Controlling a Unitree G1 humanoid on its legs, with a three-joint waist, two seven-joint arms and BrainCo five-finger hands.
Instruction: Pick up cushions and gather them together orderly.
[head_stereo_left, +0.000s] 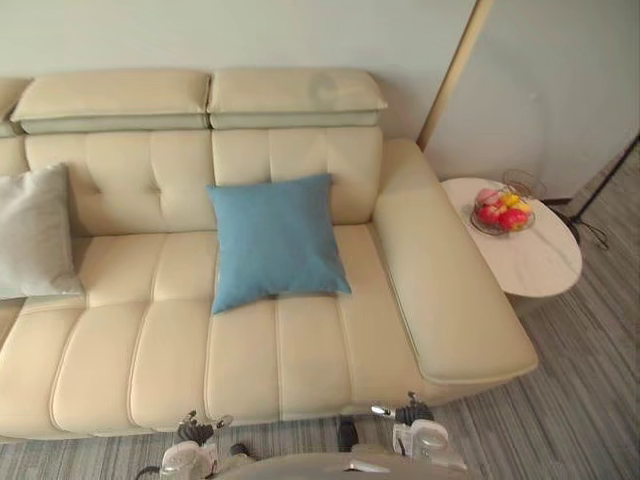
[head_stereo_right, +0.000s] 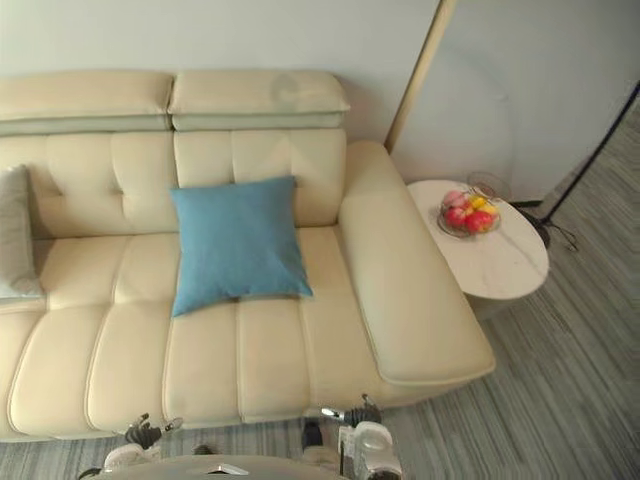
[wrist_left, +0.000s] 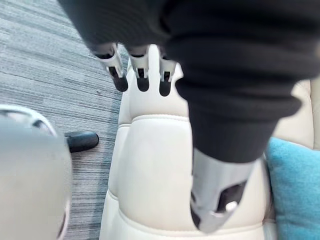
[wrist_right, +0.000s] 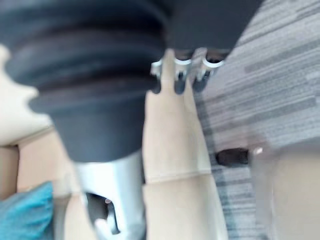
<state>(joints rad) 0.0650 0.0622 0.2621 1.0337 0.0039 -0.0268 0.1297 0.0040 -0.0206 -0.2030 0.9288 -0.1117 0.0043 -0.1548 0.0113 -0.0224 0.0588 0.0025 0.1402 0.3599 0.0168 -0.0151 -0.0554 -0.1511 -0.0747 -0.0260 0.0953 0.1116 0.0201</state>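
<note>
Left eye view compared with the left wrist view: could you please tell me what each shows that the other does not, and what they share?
The left eye view takes in the grey cushion at the sofa's left end, the round side table with its fruit bowl, and the right hand low in front. The left wrist view gives a close look along the left hand: fingers straight, thumb apart, holding nothing. Both show the cream sofa, the blue cushion on its seat and the striped grey carpet.
</note>
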